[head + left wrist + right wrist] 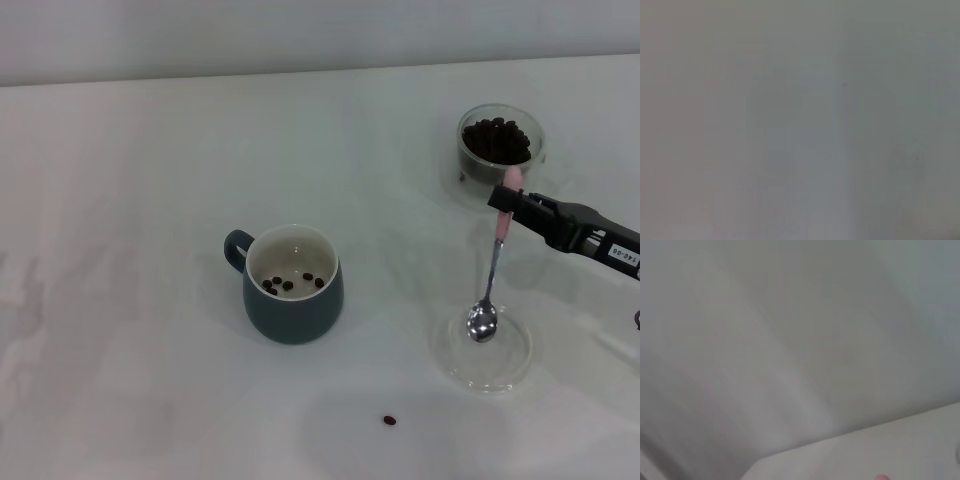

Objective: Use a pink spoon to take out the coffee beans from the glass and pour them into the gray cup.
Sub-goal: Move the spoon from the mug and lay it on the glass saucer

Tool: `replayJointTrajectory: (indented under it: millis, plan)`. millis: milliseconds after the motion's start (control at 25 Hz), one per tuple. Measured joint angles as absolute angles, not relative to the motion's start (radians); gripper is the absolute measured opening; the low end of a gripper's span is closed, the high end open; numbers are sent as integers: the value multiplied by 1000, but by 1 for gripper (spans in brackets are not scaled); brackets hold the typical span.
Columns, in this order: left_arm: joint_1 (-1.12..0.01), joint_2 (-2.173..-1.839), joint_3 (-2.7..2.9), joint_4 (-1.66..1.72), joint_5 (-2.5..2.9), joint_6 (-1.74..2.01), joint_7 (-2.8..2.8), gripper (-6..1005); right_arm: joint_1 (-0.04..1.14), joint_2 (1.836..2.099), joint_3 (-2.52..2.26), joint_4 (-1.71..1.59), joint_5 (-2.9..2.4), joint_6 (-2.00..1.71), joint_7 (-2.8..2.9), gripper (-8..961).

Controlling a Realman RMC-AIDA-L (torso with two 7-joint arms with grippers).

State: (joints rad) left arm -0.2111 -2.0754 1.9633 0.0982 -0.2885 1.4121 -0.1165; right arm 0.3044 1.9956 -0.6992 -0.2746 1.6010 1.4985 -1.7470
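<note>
The gray cup [292, 285] stands mid-table with several coffee beans [288, 283] on its cream bottom. At the back right, the glass [500, 145] is full of dark beans. My right gripper [508, 200] reaches in from the right, in front of the glass, shut on the pink handle of the pink spoon [492, 270]. The spoon hangs bowl down, and its silver bowl [483, 322] is empty, over a shallow clear dish. A pink tip [881, 477] shows at the edge of the right wrist view. The left gripper is out of view.
A shallow clear round dish [482, 358] lies on the white table at the front right, under the spoon's bowl. One stray bean [389, 420] lies on the table in front, between the cup and the dish. The left wrist view shows only blank grey.
</note>
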Motion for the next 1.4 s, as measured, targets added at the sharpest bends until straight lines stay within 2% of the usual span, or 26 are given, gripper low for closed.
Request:
replayJointTrajectory:
  millis: [1400]
  plan:
    - [-224,-2077,1962,98,-291,1408,-117,371,273,1995,-701,-212,1560,1432,-1722,147]
